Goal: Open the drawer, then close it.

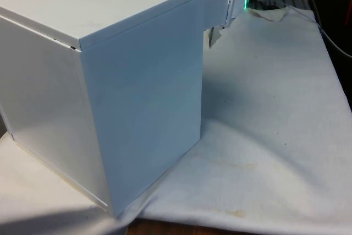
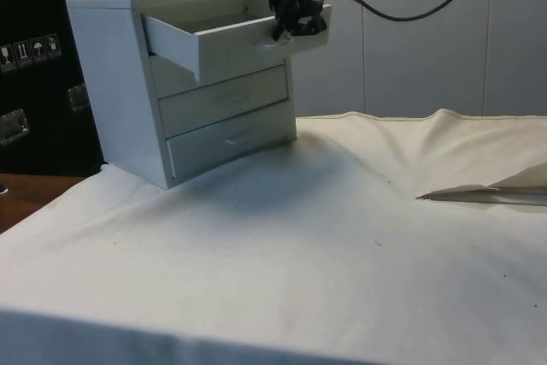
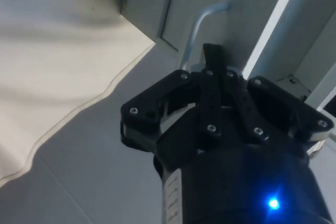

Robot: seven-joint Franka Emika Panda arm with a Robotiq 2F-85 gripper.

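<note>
With the top drawer of the white three-drawer chest already pulled out, opening looks done; closing is next. Black two-finger gripper sits pinched shut on the drawer's front handle. Next move: push straight in. Chest stands near the tabletop's far corner on wrinkled white cloth; dark cabinets behind.

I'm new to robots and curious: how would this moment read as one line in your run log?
stage: open phase | top drawer: pulled out of chest | gripper: at drawer front, jaws shut on handle | lower two drawers: shut
</note>
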